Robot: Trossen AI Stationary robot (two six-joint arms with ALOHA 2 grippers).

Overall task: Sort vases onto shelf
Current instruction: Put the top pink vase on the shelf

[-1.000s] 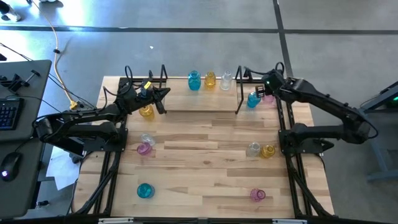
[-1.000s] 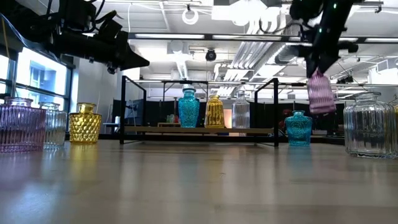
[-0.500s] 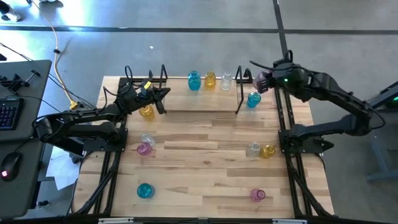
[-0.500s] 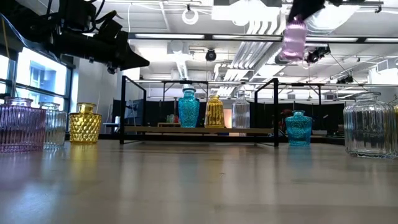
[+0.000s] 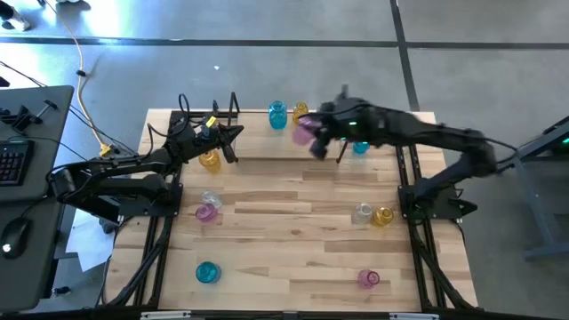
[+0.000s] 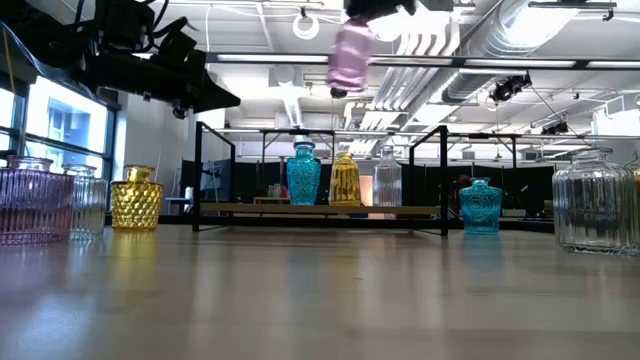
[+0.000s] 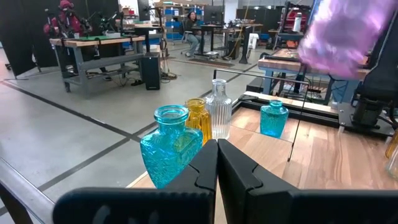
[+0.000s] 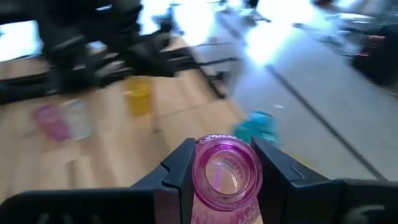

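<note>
Wooden planks make the table (image 5: pixel 293 222), and I go over it from left to right. Near the front left corner stands one teal vase (image 5: pixel 207 272) alone. Farther back on the left a clear vase (image 5: pixel 211 198) and a pink vase (image 5: pixel 206 213) stand touching each other. Behind them a yellow vase (image 5: pixel 210 160) stands just beside my left gripper (image 5: pixel 233 135), which hovers near the left end of the shelf (image 5: pixel 258 158). Its jaws are pressed together and hold nothing.

At the back middle, on the shelf, a tall teal vase (image 6: pixel 304 174), a second yellow vase (image 6: pixel 345 179) and a clear bottle vase (image 6: pixel 387 179) stand in a row. Above them my right gripper (image 8: pixel 222 167) hangs high in the air. Its jaws are clamped on the neck of a pink ribbed vase (image 6: pixel 351 55), which is well above the shelf and touches nothing else.

Just to the right of the right shelf post, a small teal vase (image 5: pixel 360 147) stands on the table. On the right side a clear jar (image 5: pixel 362 213) and a small yellow vase (image 5: pixel 383 216) stand side by side. Near the front right corner another pink vase (image 5: pixel 368 279) stands alone.
</note>
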